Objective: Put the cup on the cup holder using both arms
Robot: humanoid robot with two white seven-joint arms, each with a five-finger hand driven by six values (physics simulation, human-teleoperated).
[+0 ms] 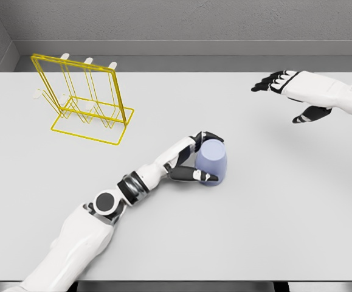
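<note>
A pale blue cup (pixel 214 162) stands upside down on the white table (pixel 273 231), a little right of the middle. My left hand (pixel 200 159) reaches in from the lower left and wraps the cup's left side, thumb low in front, fingers curled around its back side. The yellow wire cup holder (pixel 84 100) with white pegs stands at the back left, well apart from the cup. My right hand (pixel 285 91) hovers at the far right, fingers spread, holding nothing.
A grey wall runs behind the table's far edge. The table's front edge lies at the bottom of the view.
</note>
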